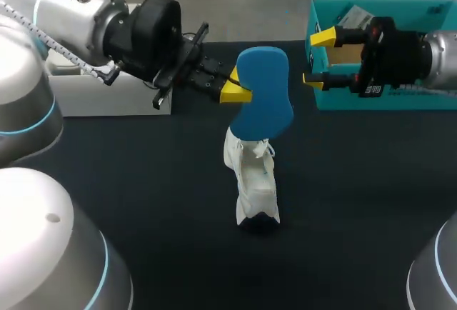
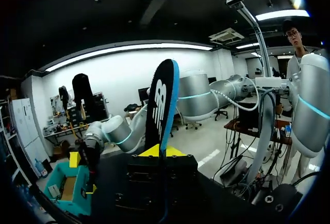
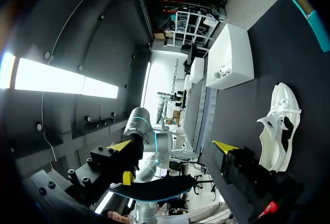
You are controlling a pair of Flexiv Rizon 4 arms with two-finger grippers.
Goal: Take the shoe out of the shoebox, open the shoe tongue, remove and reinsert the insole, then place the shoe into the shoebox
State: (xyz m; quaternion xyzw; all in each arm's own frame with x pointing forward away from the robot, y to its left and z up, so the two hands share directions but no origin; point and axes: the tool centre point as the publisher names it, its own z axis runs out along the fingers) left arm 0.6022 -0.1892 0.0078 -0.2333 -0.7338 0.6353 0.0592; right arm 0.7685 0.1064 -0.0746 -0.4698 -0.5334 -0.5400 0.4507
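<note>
The left gripper is clamping the insole by one long edge. In its own wrist view, the two yellow tips are pinching the sheet from both sides, and it is standing on edge out ahead of them. The insole is hanging in the air directly above the shoe, blue face toward the head camera and clear of the opening.

The right gripper is holding nothing. Its fingers are spread wide, up and to the right of the shoe, by the teal bin. The shoe itself is resting on the table, with the tongue end toward the insole. A white box is sitting well off to the shoe's left.

The insole looks like thin, light foam, so I'd expect it to bend and flap if it is held only at the rim. Gripping near the heel and feeding the toe in first would probably go better. The shoe looks soft and light too and is likely to slide, so the free gripper may need to steady it at the heel collar.
</note>
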